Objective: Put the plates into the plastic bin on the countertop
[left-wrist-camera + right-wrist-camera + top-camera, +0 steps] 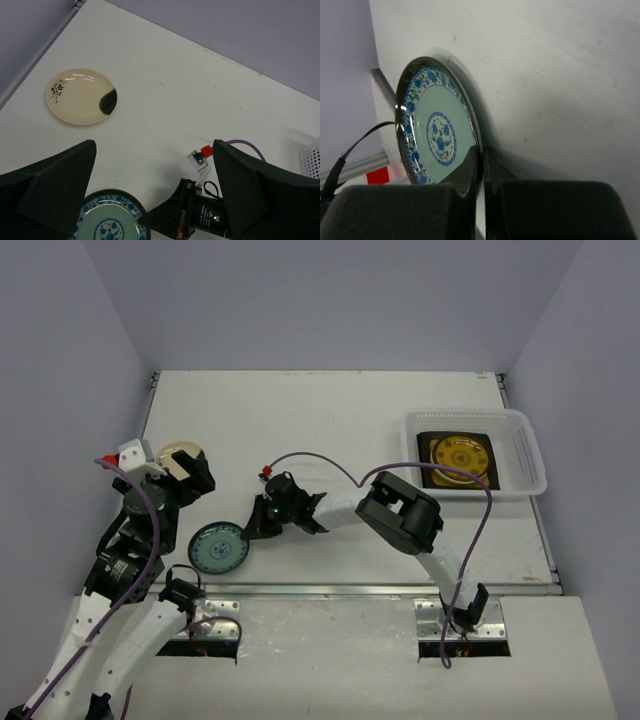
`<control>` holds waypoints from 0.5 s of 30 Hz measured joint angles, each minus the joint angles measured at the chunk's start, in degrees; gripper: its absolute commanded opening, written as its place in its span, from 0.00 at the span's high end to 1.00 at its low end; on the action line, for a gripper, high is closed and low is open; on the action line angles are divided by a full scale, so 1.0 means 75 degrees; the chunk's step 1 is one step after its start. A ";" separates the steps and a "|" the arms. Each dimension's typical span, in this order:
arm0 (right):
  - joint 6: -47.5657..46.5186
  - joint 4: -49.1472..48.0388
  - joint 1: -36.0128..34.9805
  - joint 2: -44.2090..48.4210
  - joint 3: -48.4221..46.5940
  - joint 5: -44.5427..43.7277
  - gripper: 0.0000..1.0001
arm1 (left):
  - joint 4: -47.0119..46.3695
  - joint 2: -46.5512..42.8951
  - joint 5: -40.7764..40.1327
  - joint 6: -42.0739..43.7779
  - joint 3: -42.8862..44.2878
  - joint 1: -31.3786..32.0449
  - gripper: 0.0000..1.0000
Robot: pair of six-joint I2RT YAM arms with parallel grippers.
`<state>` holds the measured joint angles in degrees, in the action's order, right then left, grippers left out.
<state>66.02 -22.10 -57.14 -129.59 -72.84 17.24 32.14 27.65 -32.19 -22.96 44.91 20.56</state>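
Observation:
My right gripper (256, 524) is shut on the rim of the patterned blue plate (218, 548), which sits near the table's front left. In the right wrist view its fingers (472, 167) pinch that plate's edge (437, 131), one above and one under it. The plate also shows in the left wrist view (107, 222). My left gripper (185, 480) is open and empty above the cream plate (180, 454), which lies ahead of it in the left wrist view (81, 96). The plastic bin (524, 445) at the back right holds an amber-centred square plate (428, 442) with a patterned amber round plate (461, 456) on it.
The right arm (400, 510) stretches across the table's middle, with a purple cable (310, 458) looping over it. A metal strip (380, 589) runs along the front edge. Lavender walls enclose the table. The bin's corner shows in the left wrist view (312, 161).

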 measured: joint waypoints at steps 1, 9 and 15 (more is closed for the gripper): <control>-0.0075 0.0037 0.0044 0.0136 0.0135 -0.0029 1.00 | 0.0000 0.0012 0.0011 0.0000 0.0000 0.0000 0.00; -0.0828 0.0993 0.2288 0.3868 0.2405 0.0078 1.00 | -0.0012 0.0057 0.0111 0.0007 0.0000 0.0000 0.00; -0.1192 0.1331 0.7425 0.6898 0.3473 -0.0358 1.00 | -0.0028 0.0065 0.0206 0.0026 0.0000 0.0000 0.00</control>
<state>57.09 -12.11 -1.46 -77.86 -46.80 14.56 31.93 28.14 -30.64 -22.76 44.91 20.56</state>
